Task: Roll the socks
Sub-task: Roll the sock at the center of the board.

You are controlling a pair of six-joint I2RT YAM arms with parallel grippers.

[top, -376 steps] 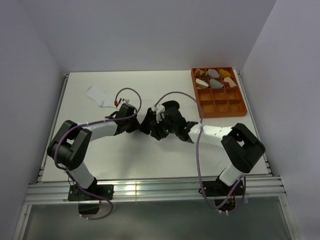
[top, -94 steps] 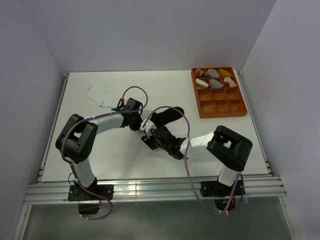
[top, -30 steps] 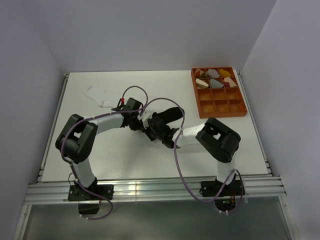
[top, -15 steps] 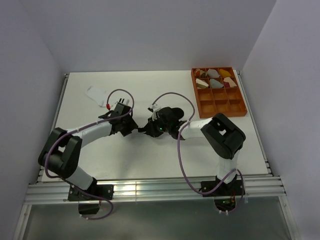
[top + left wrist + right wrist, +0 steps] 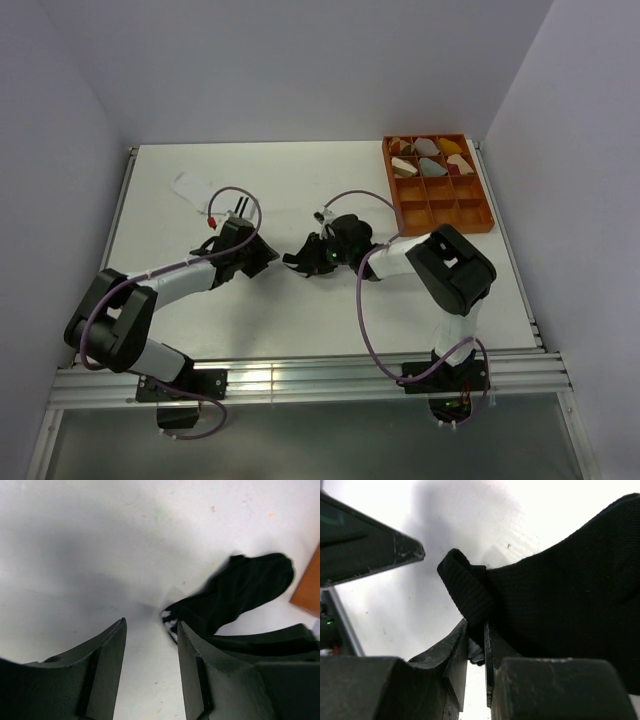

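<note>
Currently right claw pinches black sock cuff; left claw parted, empty, beside cuff.

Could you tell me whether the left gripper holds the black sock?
No, the left gripper is open and empty beside the black sock.

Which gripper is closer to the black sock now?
Right. The right gripper has its jaws pinched on the black sock at the cuff; the left gripper sits open just short of it.
</note>
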